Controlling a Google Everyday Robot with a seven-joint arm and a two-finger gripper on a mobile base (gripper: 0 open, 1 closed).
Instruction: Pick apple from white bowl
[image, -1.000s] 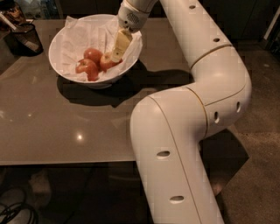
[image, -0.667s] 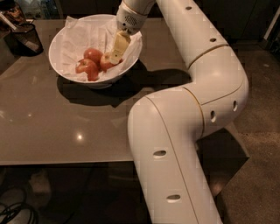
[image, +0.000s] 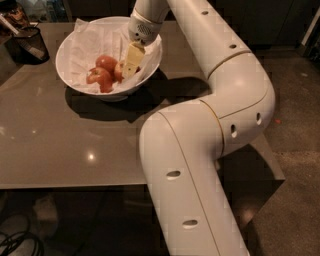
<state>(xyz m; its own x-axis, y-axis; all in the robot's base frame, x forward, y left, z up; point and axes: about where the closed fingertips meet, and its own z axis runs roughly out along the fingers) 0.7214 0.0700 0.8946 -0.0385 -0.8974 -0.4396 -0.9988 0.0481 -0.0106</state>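
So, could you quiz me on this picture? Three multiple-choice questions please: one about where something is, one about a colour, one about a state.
1. Where is the gripper? A over the mesh cup; B down in the white bowl; C under the table.
2. What colour are the apples? A green; B red; C purple.
3. How does the bowl stand? A upright; B tipped over; C upside down.
Answers: 1 B, it reaches in beside the fruit; 2 B, all look red; 3 A, its rim faces up.
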